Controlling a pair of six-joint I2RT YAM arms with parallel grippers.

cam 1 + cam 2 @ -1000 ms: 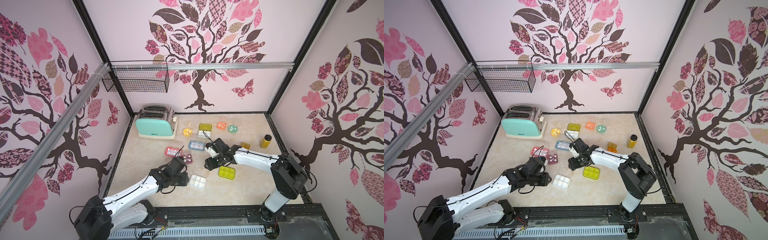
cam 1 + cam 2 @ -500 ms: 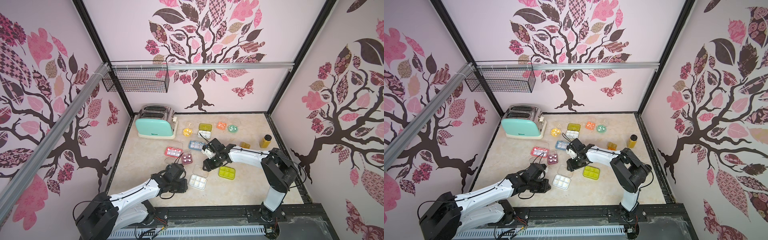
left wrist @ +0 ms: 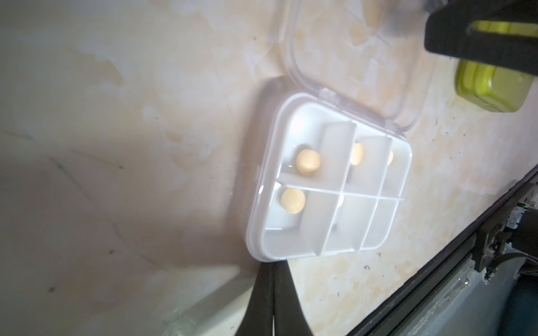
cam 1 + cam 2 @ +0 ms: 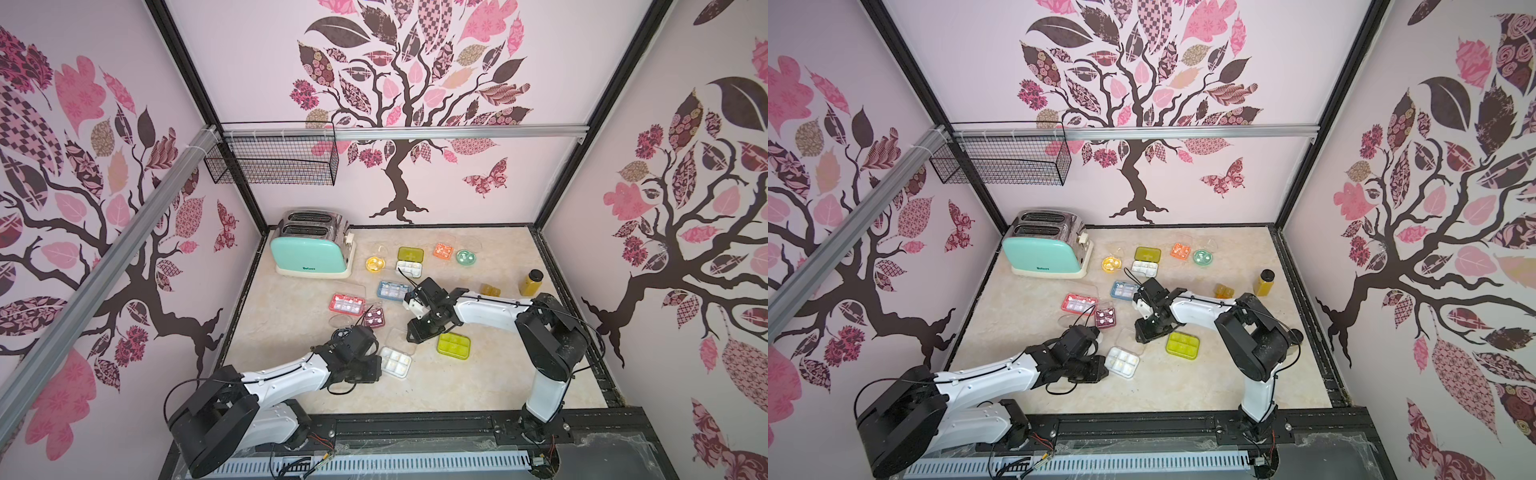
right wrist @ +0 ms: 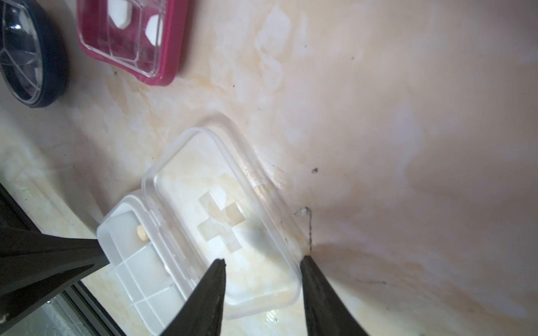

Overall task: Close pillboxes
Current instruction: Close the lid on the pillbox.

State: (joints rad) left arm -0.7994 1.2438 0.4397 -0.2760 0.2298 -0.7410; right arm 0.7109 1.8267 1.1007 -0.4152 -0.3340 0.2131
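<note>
Left wrist view: left claw (image 3: 273, 269) now pinched shut, tips at edge of white pillbox (image 3: 329, 189) on table (image 3: 116, 145), likely bracing it. Right claw (image 5: 262, 259) has dropped over flat-open clear lid (image 5: 224, 215), half-open, holding nothing. Lid still open.

Mint toaster (image 4: 309, 253); amber bottle (image 4: 530, 282); wire basket (image 4: 274, 160)

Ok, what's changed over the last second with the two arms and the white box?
The left end effector drew back from near the maroon pillbox toward the front and shut, empty, tips beside the white pillbox. The right end effector came forward to the edge of its open clear lid. Nothing grasped; boxes unmoved, lid still open.
</note>
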